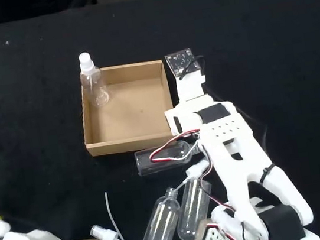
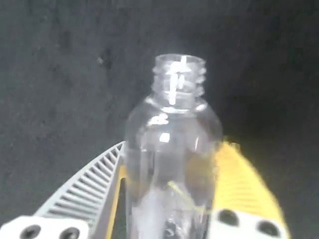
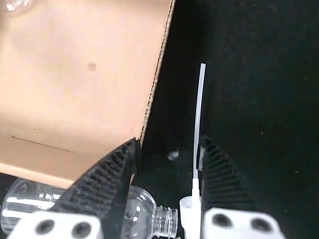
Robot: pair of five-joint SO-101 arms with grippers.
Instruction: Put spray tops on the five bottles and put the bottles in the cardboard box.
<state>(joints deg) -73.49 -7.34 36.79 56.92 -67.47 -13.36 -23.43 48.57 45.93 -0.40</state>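
The chief risk, I judge, lies with the loose spray top (image 3: 190,209). The right arm's fingers (image 3: 104,179) stand apart around it, with its thin dip tube (image 3: 199,114) running close along the inside of one finger. If they close off-centre they may pinch the tube rather than the head, bending it or flicking the top away over the black worktop (image 3: 259,74). A bent tube would be hard to thread into a narrow neck. The open bottle (image 2: 172,144) is a second worry: the left arm's fingers (image 2: 84,194) are spread around its smooth, round sides, so a push on the neck could make it slip or tilt. That bottle is clear plastic and looks empty, with a ribbed screw neck and no cap, the neck pointing away from the wrist. Another uncapped bottle (image 1: 162,157) lies on its side just beside the near wall of the cardboard box (image 1: 130,142), and one capped bottle (image 1: 93,84) stands in the box's far left corner.
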